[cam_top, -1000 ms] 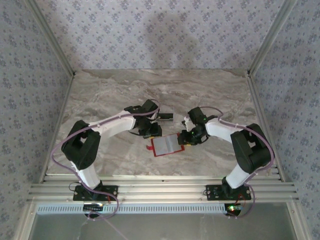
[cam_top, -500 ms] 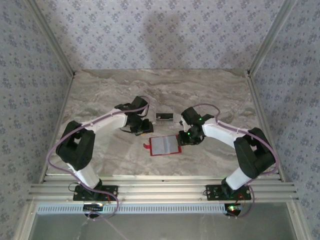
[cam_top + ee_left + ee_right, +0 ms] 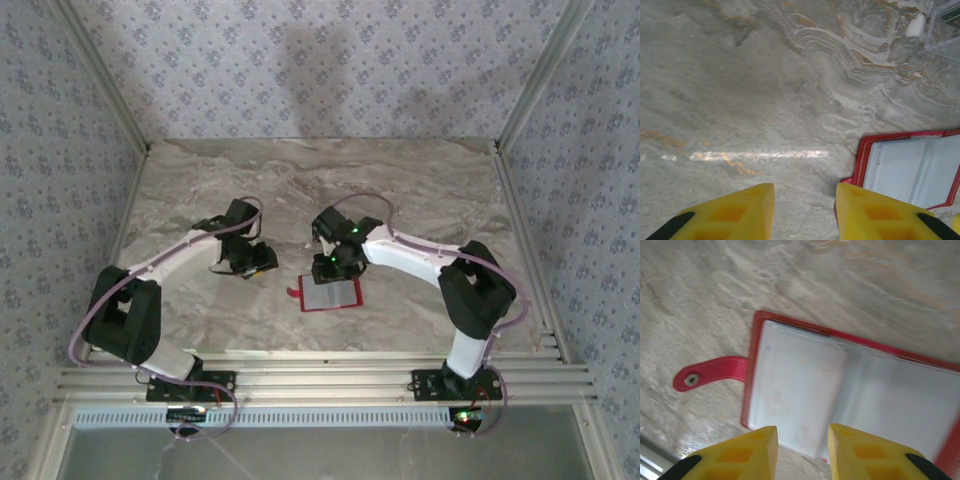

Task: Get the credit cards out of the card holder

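1. Since a second ago, the left arm has swung out to the left, away from the card holder (image 3: 330,296), and the right arm has come across to the left so that it now hangs over the holder's far edge.
2. The card holder lies open and flat on the marble table (image 3: 420,190), near the middle and closer to the front. Its clear pockets face up and its snap tab (image 3: 710,375) sticks out to the left.
3. The left gripper (image 3: 258,262) hovers just left of the holder. Its yellow fingers (image 3: 740,210) stand a narrow gap apart, with bare marble between them.
4. The right gripper (image 3: 802,432) is likewise parted narrowly and holds nothing; the left pocket lies below it.
5. The far half of the table and both its sides are open marble, while the aluminium rail (image 3: 320,375) bounds the near edge.
6. A clear plastic piece (image 3: 940,30) lies beyond the holder.
7. The credit cards cannot be made out.
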